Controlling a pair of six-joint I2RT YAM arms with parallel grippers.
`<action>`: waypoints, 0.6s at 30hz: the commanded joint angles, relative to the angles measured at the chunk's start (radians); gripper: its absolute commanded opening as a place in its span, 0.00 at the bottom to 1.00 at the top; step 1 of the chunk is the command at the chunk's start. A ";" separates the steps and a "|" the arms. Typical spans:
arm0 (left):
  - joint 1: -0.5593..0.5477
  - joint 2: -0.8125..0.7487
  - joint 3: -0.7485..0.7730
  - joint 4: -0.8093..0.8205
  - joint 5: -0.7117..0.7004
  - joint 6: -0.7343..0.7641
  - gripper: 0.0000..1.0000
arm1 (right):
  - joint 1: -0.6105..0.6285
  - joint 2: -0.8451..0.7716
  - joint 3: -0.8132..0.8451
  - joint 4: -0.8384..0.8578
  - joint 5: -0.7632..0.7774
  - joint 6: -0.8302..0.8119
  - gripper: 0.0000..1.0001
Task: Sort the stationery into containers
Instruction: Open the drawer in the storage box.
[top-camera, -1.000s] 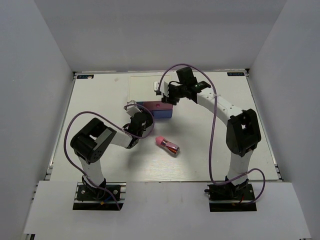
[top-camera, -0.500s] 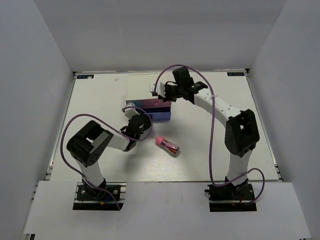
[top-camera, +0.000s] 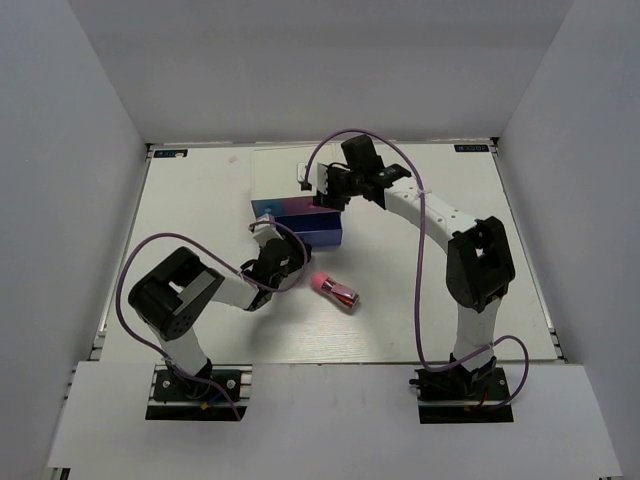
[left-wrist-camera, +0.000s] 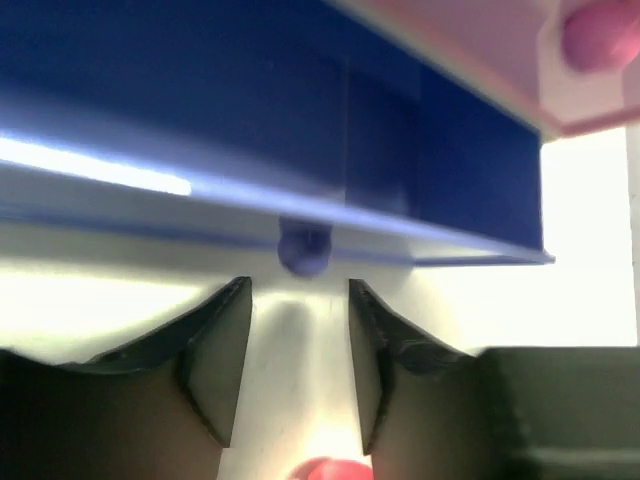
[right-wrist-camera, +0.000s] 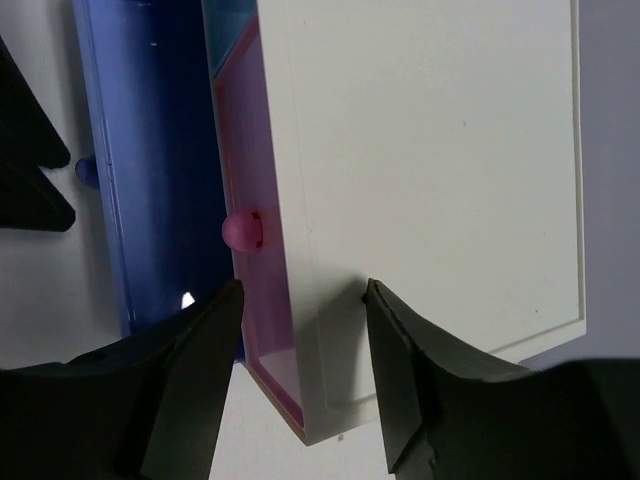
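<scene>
Left gripper (left-wrist-camera: 300, 290): fingers spread, nothing between them. It sits low over the table (top-camera: 200, 200), facing the front of the dark blue drawer (left-wrist-camera: 200, 120). The drawer's blue knob (left-wrist-camera: 303, 248) sits just past the fingertips, in line with the gap, not pinched.

The dark blue drawer stands out from the bottom of the white cabinet (top-camera: 285, 180), well forward of the pink drawer (right-wrist-camera: 255, 330) above it. The pink drawer's knob (right-wrist-camera: 243, 230) shows at its front.

Pink-capped dark-red tube (top-camera: 336, 290): lies on its side on the table, just in front of the cabinet, right of the left gripper, apart from both.

Right gripper (right-wrist-camera: 300, 295): fingers wide apart, held above the cabinet's top near its front edge. Cannot tell whether it touches.
</scene>
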 joint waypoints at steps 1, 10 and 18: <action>-0.013 -0.036 0.021 -0.059 0.017 0.014 0.57 | -0.001 -0.001 -0.010 0.001 -0.009 0.012 0.59; -0.013 -0.158 -0.036 -0.106 -0.015 0.005 0.76 | -0.006 -0.082 -0.054 0.031 -0.054 0.053 0.79; -0.013 -0.389 -0.088 -0.243 0.008 0.034 0.76 | -0.011 -0.237 -0.189 0.067 -0.022 0.062 0.83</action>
